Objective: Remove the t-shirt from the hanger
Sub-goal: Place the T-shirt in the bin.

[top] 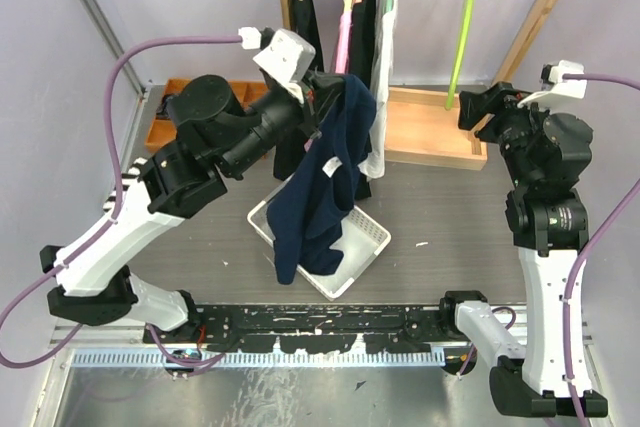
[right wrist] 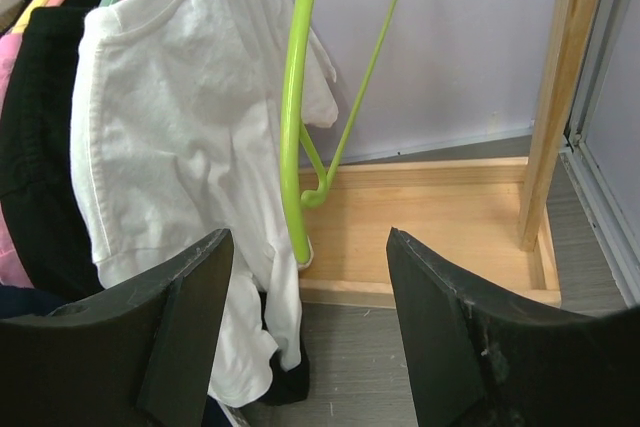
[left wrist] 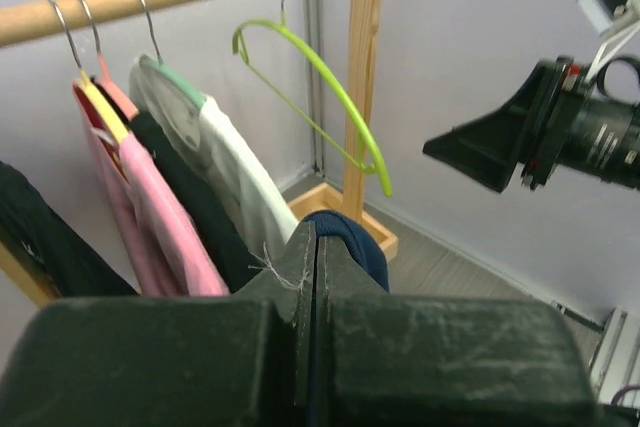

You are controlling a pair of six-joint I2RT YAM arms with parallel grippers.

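A navy t-shirt (top: 318,179) hangs from my left gripper (top: 338,85), which is shut on its top edge; the cloth drapes down over a white basket (top: 372,245). In the left wrist view the jaws (left wrist: 318,235) are pressed together with navy fabric (left wrist: 362,245) bulging over them. A bare lime-green hanger (top: 462,37) (left wrist: 330,87) hangs at the right end of the wooden rail. My right gripper (top: 482,107) (right wrist: 310,235) is open with nothing between its fingers, just in front of the green hanger's (right wrist: 292,117) lower end.
The wooden rack's base (top: 432,139) and right post (right wrist: 560,97) stand behind. On the rail hang a white t-shirt (right wrist: 180,127) (top: 383,47), black garments (top: 303,7) and pink ones (left wrist: 150,207). An orange bin (top: 165,115) sits back left.
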